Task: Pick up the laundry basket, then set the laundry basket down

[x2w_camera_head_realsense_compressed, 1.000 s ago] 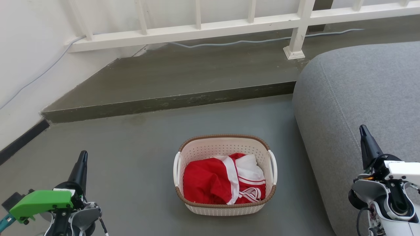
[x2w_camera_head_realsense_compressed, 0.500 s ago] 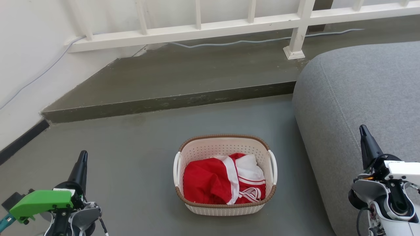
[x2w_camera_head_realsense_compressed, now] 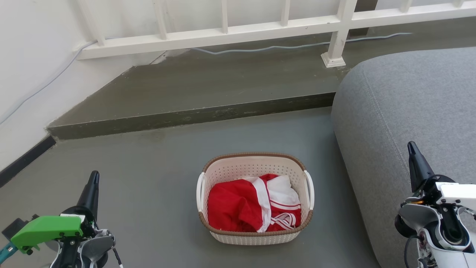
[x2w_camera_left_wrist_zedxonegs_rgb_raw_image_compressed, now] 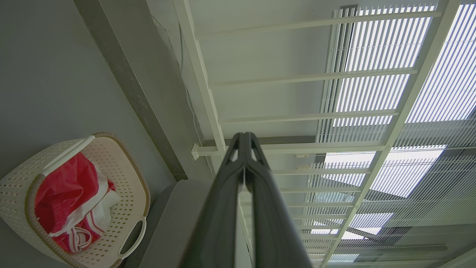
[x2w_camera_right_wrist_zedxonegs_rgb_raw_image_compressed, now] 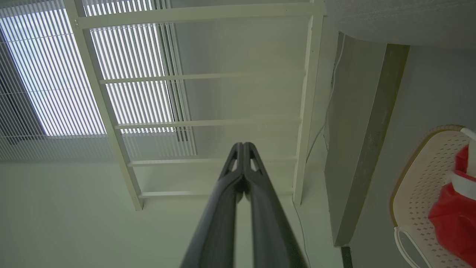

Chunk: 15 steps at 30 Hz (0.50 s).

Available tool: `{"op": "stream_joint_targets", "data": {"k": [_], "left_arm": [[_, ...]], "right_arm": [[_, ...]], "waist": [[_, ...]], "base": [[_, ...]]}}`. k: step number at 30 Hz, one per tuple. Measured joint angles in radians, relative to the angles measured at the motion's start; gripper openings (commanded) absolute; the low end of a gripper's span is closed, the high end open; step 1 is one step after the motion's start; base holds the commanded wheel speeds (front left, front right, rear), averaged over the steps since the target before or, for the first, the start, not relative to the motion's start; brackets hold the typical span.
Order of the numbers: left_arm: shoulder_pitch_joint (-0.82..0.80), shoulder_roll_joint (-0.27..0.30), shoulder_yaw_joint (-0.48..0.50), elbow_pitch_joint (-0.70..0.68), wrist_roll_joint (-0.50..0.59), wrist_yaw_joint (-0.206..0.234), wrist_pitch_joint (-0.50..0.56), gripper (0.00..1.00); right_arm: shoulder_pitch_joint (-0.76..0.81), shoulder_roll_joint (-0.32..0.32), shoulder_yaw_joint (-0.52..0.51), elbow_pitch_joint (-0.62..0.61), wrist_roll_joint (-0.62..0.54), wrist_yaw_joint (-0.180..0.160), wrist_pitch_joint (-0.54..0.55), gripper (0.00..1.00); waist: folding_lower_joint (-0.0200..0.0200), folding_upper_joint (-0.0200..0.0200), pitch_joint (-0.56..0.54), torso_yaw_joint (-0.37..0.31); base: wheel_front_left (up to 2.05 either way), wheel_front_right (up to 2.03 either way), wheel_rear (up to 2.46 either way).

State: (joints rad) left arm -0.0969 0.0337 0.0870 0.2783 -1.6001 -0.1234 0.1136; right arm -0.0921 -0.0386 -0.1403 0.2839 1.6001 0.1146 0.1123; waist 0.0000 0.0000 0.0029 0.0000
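The laundry basket (x2w_camera_head_realsense_compressed: 230,169), cream-white and perforated with a brown rim and two white side handles, rests on the grey floor at centre. Red and white clothing (x2w_camera_head_realsense_compressed: 253,204) fills it. It also appears at the lower left of the left wrist view, laundry basket (x2w_camera_left_wrist_zedxonegs_rgb_raw_image_compressed: 122,175), and at the right edge of the right wrist view, laundry basket (x2w_camera_right_wrist_zedxonegs_rgb_raw_image_compressed: 420,178). My left gripper (x2w_camera_head_realsense_compressed: 94,175) is shut and empty, well left of the basket. My right gripper (x2w_camera_head_realsense_compressed: 411,145) is shut and empty, over the sofa edge to the basket's right. Both point away from me.
A grey sofa (x2w_camera_head_realsense_compressed: 409,96) bulks along the right, close to the basket. Behind the basket a raised concrete step (x2w_camera_head_realsense_compressed: 193,115) crosses the floor, with a white railing (x2w_camera_head_realsense_compressed: 223,33) and a cable beyond. A white wall (x2w_camera_head_realsense_compressed: 29,74) stands at left.
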Motion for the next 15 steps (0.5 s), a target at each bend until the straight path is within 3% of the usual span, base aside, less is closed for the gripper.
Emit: {"op": "stream_joint_targets", "data": {"k": [15], "left_arm": [[0.000,0.000,0.000,0.000,0.000,0.000,0.000,0.00]], "right_arm": [[0.000,0.000,0.000,-0.001,0.000,0.000,0.000,0.00]], "waist": [[0.0000,0.0000,0.000,0.000]], "base": [[0.00,0.00,0.00]]}}
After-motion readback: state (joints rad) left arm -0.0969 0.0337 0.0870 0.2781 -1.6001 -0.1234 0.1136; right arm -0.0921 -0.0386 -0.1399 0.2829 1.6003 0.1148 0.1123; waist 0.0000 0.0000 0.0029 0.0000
